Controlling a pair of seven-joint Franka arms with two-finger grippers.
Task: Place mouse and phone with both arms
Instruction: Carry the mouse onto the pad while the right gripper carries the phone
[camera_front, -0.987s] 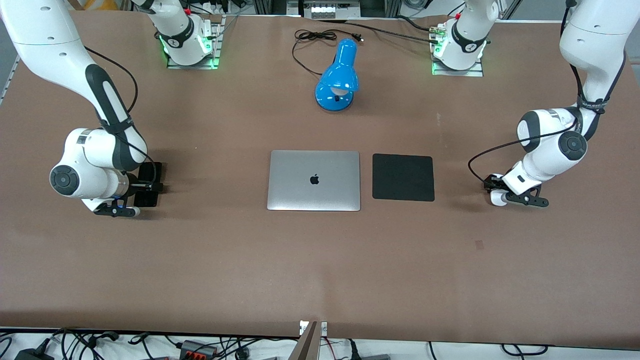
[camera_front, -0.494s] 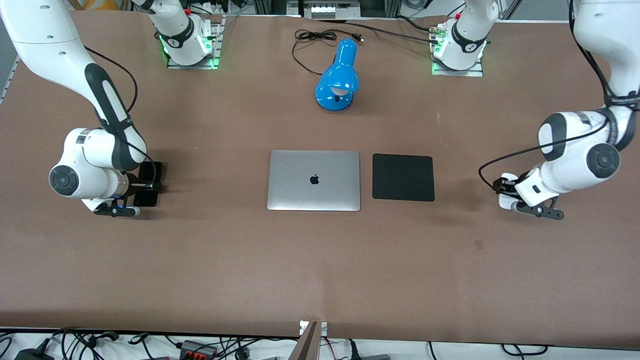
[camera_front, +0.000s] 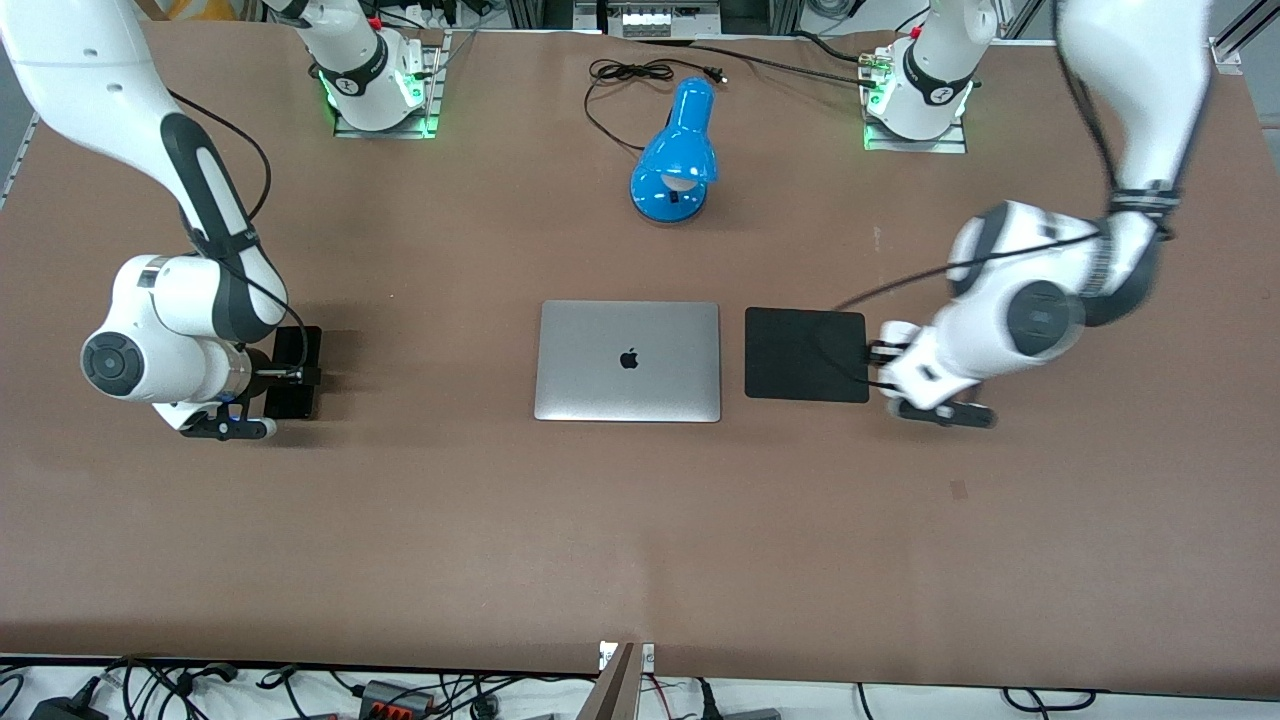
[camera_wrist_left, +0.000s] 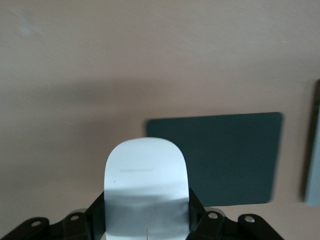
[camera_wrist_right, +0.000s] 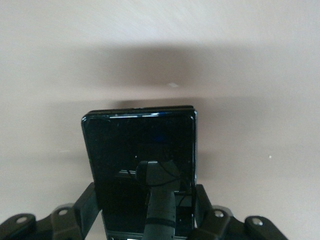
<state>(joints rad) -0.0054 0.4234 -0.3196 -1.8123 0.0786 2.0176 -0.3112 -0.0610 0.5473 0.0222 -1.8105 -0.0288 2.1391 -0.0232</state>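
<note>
My left gripper (camera_front: 882, 364) is shut on the white mouse (camera_wrist_left: 146, 170) and holds it in the air over the edge of the black square pad (camera_front: 800, 352) toward the left arm's end of the table. In the left wrist view, my left gripper (camera_wrist_left: 146, 210) clamps the mouse's sides, with the pad (camera_wrist_left: 225, 155) below. In the front view the hand mostly hides the mouse. My right gripper (camera_front: 288, 376) is shut on the black phone (camera_front: 298, 345), low over the table near the right arm's end. In the right wrist view, my right gripper (camera_wrist_right: 145, 202) grips the phone (camera_wrist_right: 125, 150) by its long edges.
A closed silver laptop (camera_front: 628, 360) lies mid-table, beside the pad; its edge shows in the left wrist view (camera_wrist_left: 312, 160). A blue desk lamp (camera_front: 675, 160) with a black cord (camera_front: 620, 75) stands farther from the front camera than the laptop.
The left arm has swung with the mouse from the left arm's end of the table to the pad's edge. The right arm has shifted slightly, still holding the phone.
</note>
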